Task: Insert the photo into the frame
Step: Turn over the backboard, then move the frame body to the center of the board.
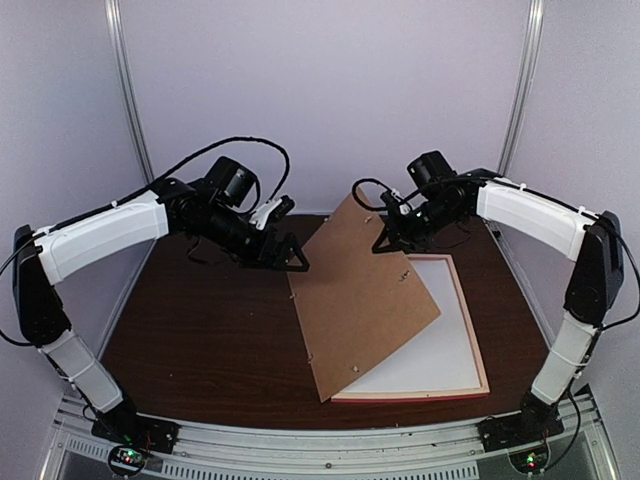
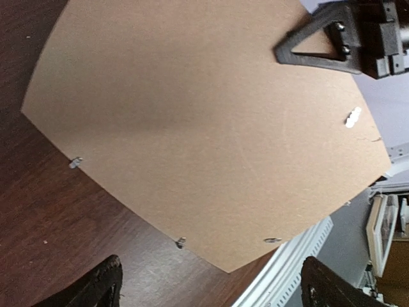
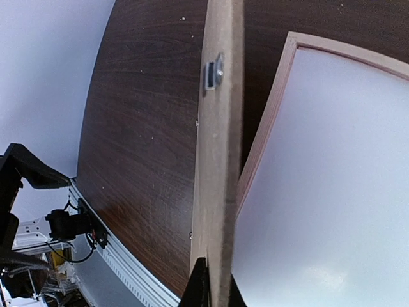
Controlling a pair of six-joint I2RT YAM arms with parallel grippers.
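The frame [image 1: 470,330] lies back up on the right of the table, its pale rail also in the right wrist view [image 3: 268,121]. A plain white sheet [image 1: 445,340] fills it; no landscape print shows, so I cannot tell whether this is the photo's back. My right gripper [image 1: 385,243] is shut on the far edge of a brown backing board [image 1: 360,300], holding it tilted above the frame's left part. The board shows edge-on between its fingertips [image 3: 214,288]. My left gripper [image 1: 290,235] is open and empty, just left of the board [image 2: 204,128].
The dark wooden table [image 1: 200,320] lies inside pale booth walls. A metal rail [image 1: 330,445] runs along the near edge. Small metal clips [image 2: 75,162] stick out from the board's edges. The right gripper's finger [image 2: 319,45] shows on the board in the left wrist view.
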